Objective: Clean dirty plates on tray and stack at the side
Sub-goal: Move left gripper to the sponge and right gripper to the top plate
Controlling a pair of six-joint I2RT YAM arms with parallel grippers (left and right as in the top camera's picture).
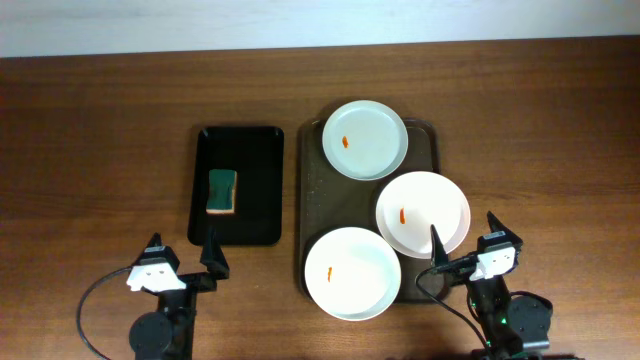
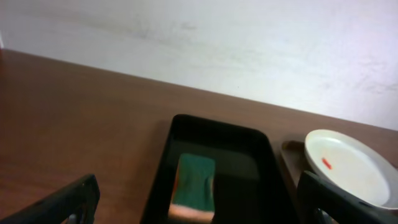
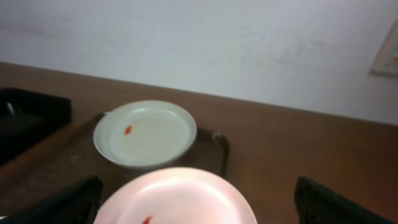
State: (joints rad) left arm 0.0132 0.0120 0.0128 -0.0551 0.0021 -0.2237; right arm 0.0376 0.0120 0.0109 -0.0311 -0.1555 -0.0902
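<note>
Three white plates with orange smears lie on the dark brown tray (image 1: 312,180): one at the back (image 1: 365,140), one at the right (image 1: 423,213), one at the front (image 1: 352,273). My left gripper (image 1: 183,250) is open and empty, just in front of the small black tray (image 1: 250,200). My right gripper (image 1: 465,235) is open and empty, at the near edge of the right plate. In the right wrist view the right plate (image 3: 177,199) lies between my fingers (image 3: 196,202) and the back plate (image 3: 144,132) is beyond. The left wrist view shows my open fingers (image 2: 199,205) and the back plate (image 2: 348,165).
A green and yellow sponge (image 1: 222,191) lies in the small black tray, also in the left wrist view (image 2: 194,185) on that tray (image 2: 249,162). The tray's rim shows in the right wrist view (image 3: 219,146). Bare wooden table (image 1: 100,150) surrounds both trays.
</note>
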